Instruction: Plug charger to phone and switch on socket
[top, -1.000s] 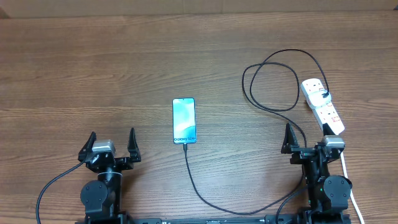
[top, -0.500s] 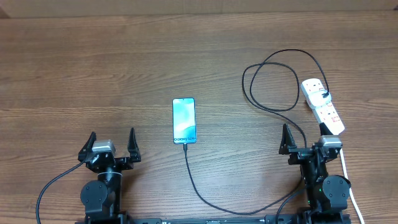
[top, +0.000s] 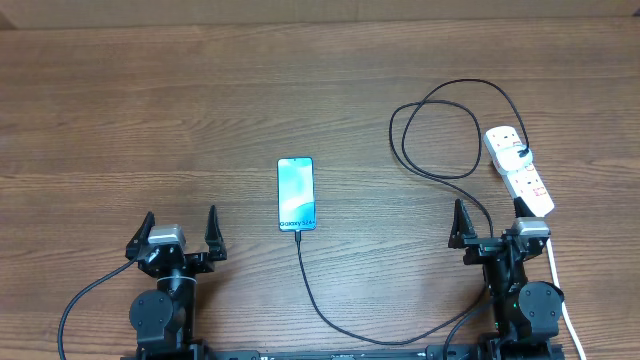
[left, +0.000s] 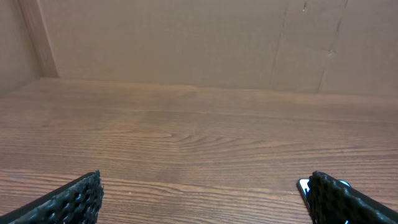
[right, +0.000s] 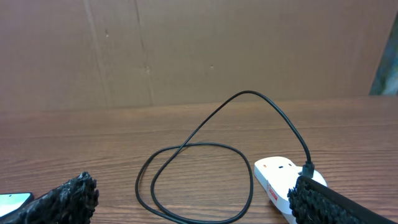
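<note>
Both arms sit at the near edge of the table (top: 150, 100): the left gripper (top: 180, 223) has its fingers spread wide with nothing between them, and it's the same deal for the right gripper (top: 489, 222). The phone (top: 296, 193) lies flat, screen up, around mid-table between the two arms, and the charger (top: 318, 295) meets its near edge with the tip, though I can't tell if it's fully seated. The cable runs down toward the arm bases, passes up by the right arm, makes a big loop, and its far end is stuck in the socket (top: 520, 172), which lies just beyond the right gripper.
</note>
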